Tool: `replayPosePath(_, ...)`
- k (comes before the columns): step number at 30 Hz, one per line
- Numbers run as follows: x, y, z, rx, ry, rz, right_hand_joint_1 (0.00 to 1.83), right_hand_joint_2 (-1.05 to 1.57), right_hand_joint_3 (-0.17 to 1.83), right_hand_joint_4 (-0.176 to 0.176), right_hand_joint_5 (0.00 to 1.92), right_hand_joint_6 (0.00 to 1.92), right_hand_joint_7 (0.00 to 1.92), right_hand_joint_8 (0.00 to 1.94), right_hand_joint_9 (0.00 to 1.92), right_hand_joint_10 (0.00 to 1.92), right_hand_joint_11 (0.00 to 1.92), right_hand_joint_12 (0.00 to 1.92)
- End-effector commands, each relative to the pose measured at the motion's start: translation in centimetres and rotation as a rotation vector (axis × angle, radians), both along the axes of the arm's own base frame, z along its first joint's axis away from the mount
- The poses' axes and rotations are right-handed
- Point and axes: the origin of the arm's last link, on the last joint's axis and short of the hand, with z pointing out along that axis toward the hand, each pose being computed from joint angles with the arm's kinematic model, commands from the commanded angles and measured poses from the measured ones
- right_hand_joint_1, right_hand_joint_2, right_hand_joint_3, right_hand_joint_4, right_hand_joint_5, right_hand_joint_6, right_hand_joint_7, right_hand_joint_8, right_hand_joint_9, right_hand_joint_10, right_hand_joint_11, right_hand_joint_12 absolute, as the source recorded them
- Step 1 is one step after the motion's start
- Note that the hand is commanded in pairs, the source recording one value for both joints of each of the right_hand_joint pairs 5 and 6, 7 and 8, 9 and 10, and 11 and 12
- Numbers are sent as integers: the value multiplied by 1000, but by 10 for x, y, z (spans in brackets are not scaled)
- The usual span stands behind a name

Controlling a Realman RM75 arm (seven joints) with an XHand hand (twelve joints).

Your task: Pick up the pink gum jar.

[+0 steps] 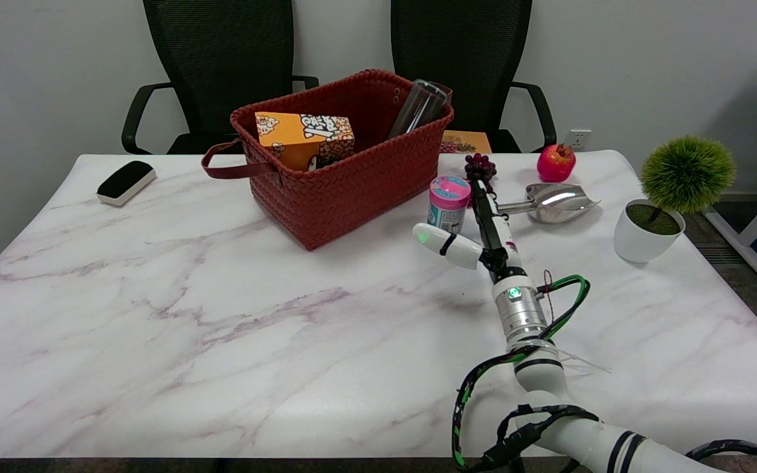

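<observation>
The pink gum jar (448,203) stands upright on the marble table, just right of the red basket; it has a pink lid and a light blue label. My right hand (480,230) reaches in from the lower right and sits right beside the jar. Its straight fingers (487,213) run along the jar's right side, and the white thumb (447,246) sticks out in front of the jar's base. The fingers are spread apart and grip nothing. Whether they touch the jar is unclear.
A red woven basket (352,187) with an orange box (304,138) and a dark tube stands left of the jar. Behind and right of it lie purple grapes (480,166), a pomegranate (556,163), a metal scoop (552,202) and a potted plant (664,197). A black eraser (125,182) lies far left.
</observation>
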Motion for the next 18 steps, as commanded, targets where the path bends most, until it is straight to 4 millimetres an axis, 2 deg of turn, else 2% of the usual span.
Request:
replayPosePath(1,7,-12,8,17,4,-4,866,444,65,0,0,0,0,0,0,0,0,0)
replayPosePath(18,9,-18,11,24,14,-10,909,383,72,0,0,0,0,0,0,0,0,0)
